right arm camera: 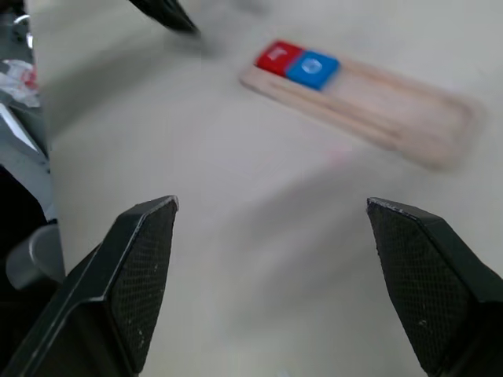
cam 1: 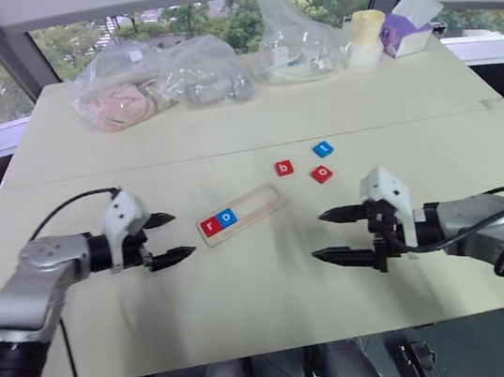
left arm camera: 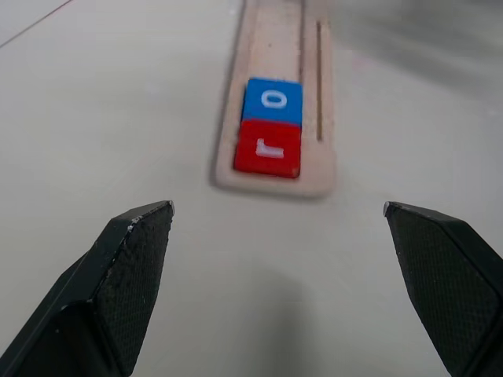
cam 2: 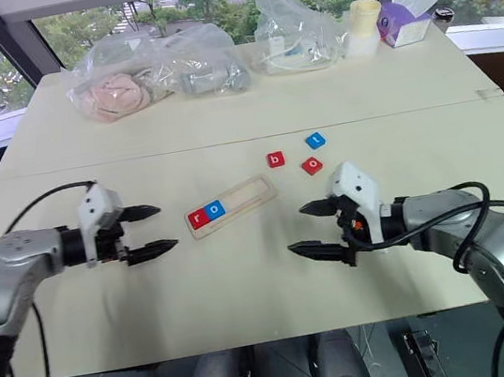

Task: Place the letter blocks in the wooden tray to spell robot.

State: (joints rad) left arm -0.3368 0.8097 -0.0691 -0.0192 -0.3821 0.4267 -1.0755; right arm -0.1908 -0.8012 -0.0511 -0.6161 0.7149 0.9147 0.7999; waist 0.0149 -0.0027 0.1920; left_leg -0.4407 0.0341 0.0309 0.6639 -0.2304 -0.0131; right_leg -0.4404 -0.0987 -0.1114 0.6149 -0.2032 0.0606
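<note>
So far, tray [cam 1: 242, 214] holds r [cam 1: 208, 225] and o [cam 1: 226, 217]; b [cam 1: 284, 167], o [cam 1: 321, 173], t [cam 1: 323, 148] remain on desk [cam 1: 247, 284]. Left hand [cam 1: 172, 236] and right hand [cam 1: 331, 234]: fingers apart, empty.

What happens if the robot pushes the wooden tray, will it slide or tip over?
The wooden tray lies long, low and flat on the smooth table, so it would probably slide or swivel rather than tip. It looks thin, so likely light. The red r block and blue o block sit in its shallow slot and should mostly ride along.
</note>
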